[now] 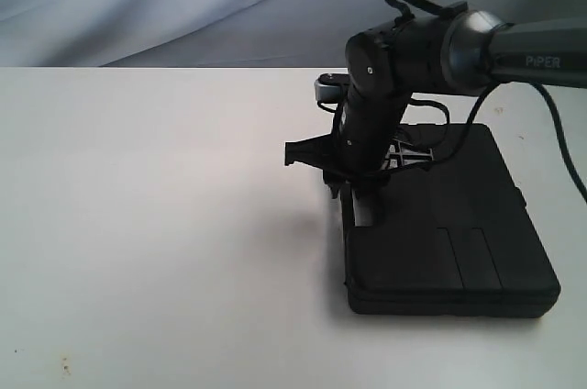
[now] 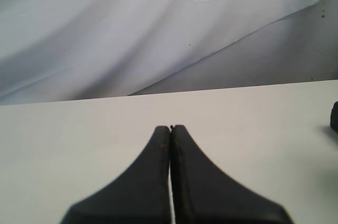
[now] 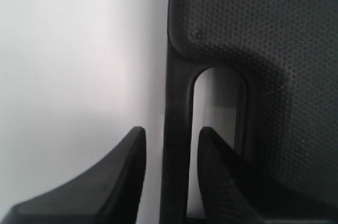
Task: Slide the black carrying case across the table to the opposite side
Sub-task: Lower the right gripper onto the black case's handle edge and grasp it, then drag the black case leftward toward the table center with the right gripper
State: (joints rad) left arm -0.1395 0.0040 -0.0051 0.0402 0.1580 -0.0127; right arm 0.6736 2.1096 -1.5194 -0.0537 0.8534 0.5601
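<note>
Right tool (image 3: pixel 172 131), open, gripping nothing, straddles the handle (image 3: pixel 177 102) of the black carrying case (image 1: pixel 477 215).

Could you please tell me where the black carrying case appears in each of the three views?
Exterior view: the black textured plastic carrying case lies lower right on the white tabletop.
Left wrist view: not identifiable; a dark sliver at the edge is too small to tell.
Right wrist view: the case fills much of the picture, handle bar inside the open right gripper.
Shared landmark: the white tabletop.
</note>
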